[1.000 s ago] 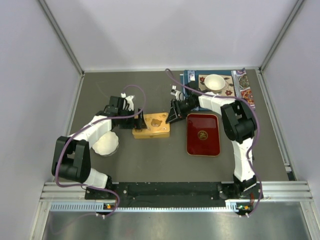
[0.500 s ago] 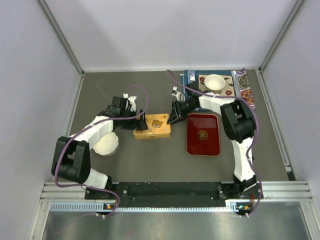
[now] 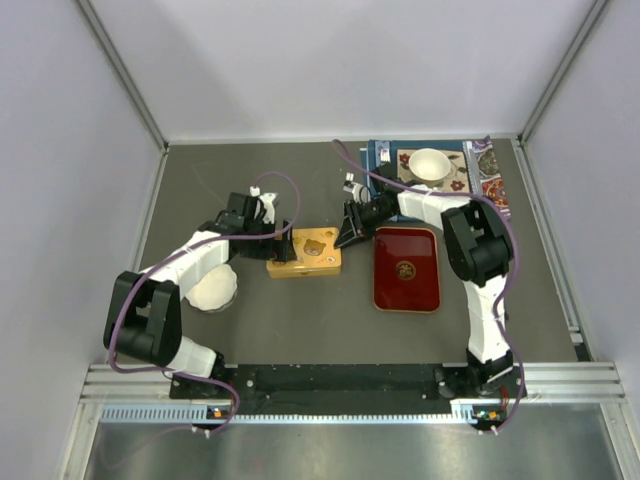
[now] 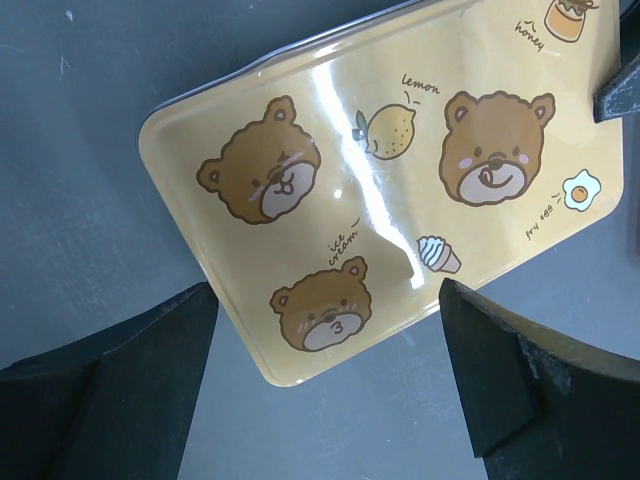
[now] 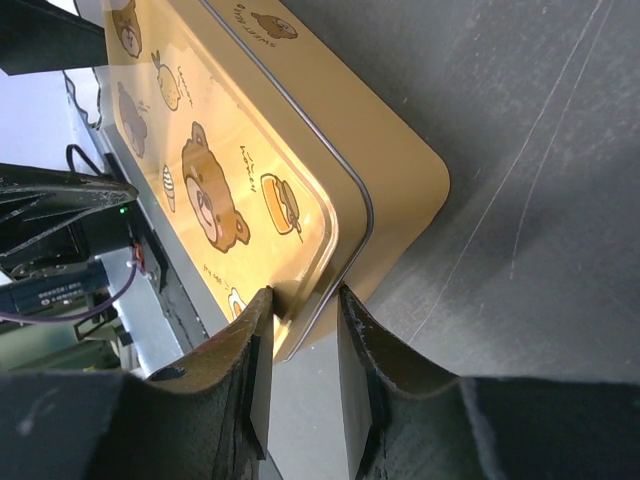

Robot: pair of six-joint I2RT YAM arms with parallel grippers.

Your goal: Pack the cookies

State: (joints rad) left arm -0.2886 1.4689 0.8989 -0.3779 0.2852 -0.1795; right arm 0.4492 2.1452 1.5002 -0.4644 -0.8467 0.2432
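Observation:
A yellow tin [image 3: 305, 252] with bear pictures on its lid lies shut between my two arms. No cookie discs show in any view. My left gripper [image 3: 281, 244] is open at the tin's left end; in the left wrist view [image 4: 325, 290] a corner of the tin [image 4: 400, 170] lies between its spread fingers [image 4: 130, 370]. My right gripper [image 3: 346, 235] is at the tin's right end. In the right wrist view [image 5: 305, 297] its fingers [image 5: 252, 370] are closed narrowly on the raised rim of the tin's lid [image 5: 290, 190].
A red tray [image 3: 406, 290] with a small gold mark in its middle lies right of the tin. A white fluted paper cup [image 3: 211, 289] sits under the left arm. Another white cup [image 3: 428, 165] stands on a patterned box [image 3: 488, 180] at the back right.
My left gripper has crept a little to the right, up to the tin's left end. The tin has turned slightly. The right gripper stays at the tin's rim.

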